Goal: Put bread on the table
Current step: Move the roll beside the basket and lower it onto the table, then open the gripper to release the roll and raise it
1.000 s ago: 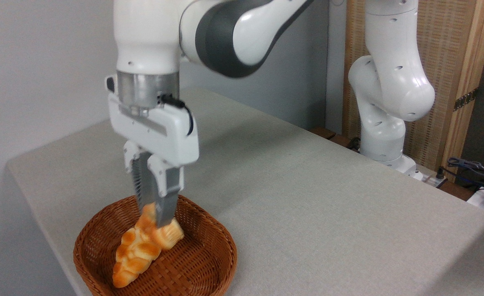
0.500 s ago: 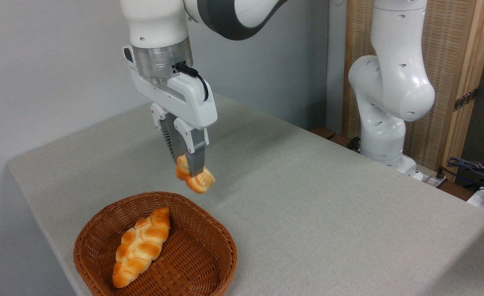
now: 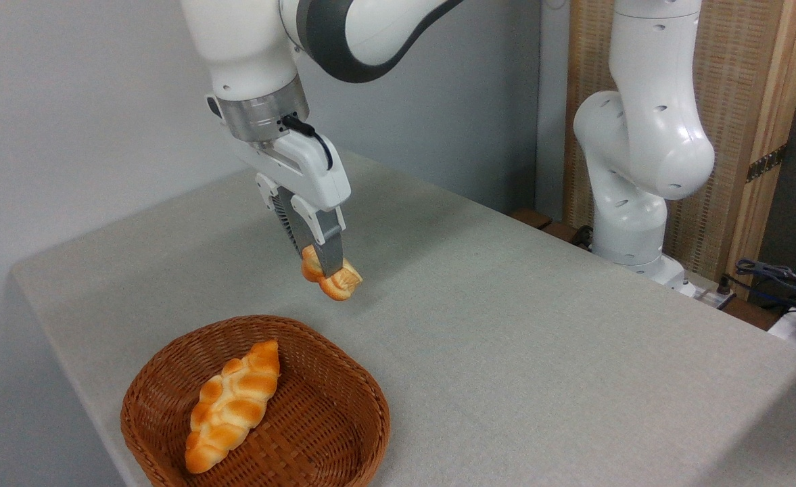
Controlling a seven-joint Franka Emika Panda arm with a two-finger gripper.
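Camera view: the gripper [image 3: 323, 265] is clamped on the small scalloped bun [image 3: 333, 281], which sits between the fingertips and hangs tilted in the air above the cloth-covered table [image 3: 540, 338], beyond the wicker basket [image 3: 343, 433] holding the braided loaf [image 3: 232, 406].

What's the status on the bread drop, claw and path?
Claw shut on the small bun, held in the air past the basket. Bun not yet on the table. Braided loaf lies in the basket. Cloth below the bun bare.
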